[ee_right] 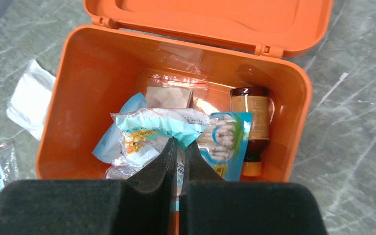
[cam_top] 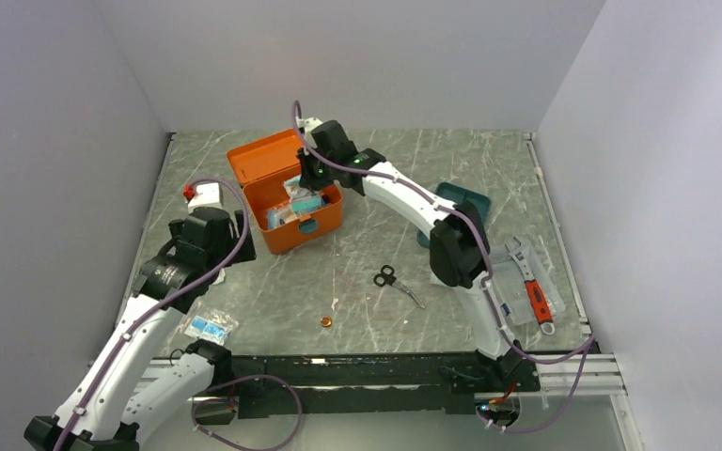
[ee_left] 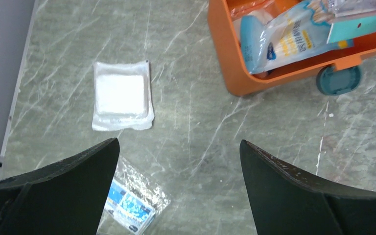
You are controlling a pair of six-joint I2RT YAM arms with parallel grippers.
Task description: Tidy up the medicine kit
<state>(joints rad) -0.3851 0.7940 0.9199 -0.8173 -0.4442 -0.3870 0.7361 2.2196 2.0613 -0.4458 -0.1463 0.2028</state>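
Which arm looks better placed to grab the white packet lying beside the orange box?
Probably left: the left tool is open near the white packet, while the right tool is shut over the open medicine kit.

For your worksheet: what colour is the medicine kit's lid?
Orange; the lid shows best in right wrist view.

White-shelled arms (cam_top: 136, 343), black joints (cam_top: 456, 249), looping purple cables (cam_top: 244, 211), green lights (cam_top: 320, 172), black wedge fingers (ee_left: 293, 191)

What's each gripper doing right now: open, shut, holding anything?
Left gripper: open, empty, above the table.
Right gripper: shut, down at the packets in the orange box; whether it pinches one cannot be told.
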